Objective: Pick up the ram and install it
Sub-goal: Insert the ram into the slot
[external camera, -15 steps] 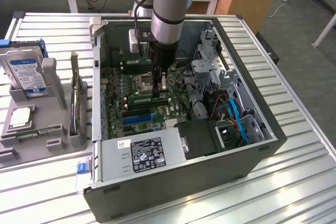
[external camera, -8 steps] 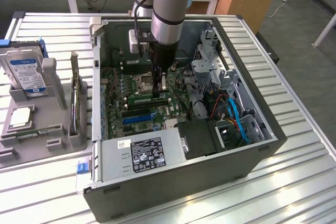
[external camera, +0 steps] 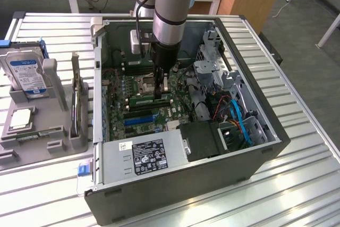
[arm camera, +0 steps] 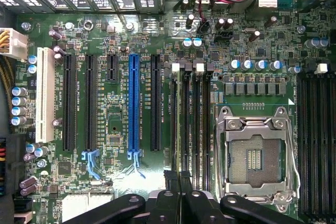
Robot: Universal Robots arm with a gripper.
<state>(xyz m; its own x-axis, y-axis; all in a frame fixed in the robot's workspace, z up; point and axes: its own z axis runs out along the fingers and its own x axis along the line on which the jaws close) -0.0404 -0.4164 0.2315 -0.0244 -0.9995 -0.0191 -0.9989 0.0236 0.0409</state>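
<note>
The arm (external camera: 169,9) is pointing straight down into the open computer case (external camera: 265,126), which is lying on its side on the tabletop (external camera: 297,184). The jaws are sitting low over the motherboard (external camera: 114,86). They are looking closed: in the wrist view the two black fingertips (arm camera: 171,182) are standing close together with only a thin gap between them.

The ram (external camera: 150,100) is lying directly beneath the jaws, a long green stick standing on edge and running along the memory slots (arm camera: 189,124). The jaws are gripping it by its upper edge, near its middle. Whether it is fully seated in its slot cannot be told.

Just beside the jaws, the empty processor socket (arm camera: 255,153) is showing its metal frame. On the other side of the jaws from the socket, a little further off, the blue slot (arm camera: 133,103) is running parallel to the memory slots. The power supply (external camera: 143,155), with its black label, is filling the case corner nearer the camera than the jaws.

Well apart from the jaws, outside the case toward the exterior view's left, a grey holder (external camera: 58,147) is carrying a blue-labelled hard drive (external camera: 25,73) and a square silver processor chip (external camera: 21,118).
</note>
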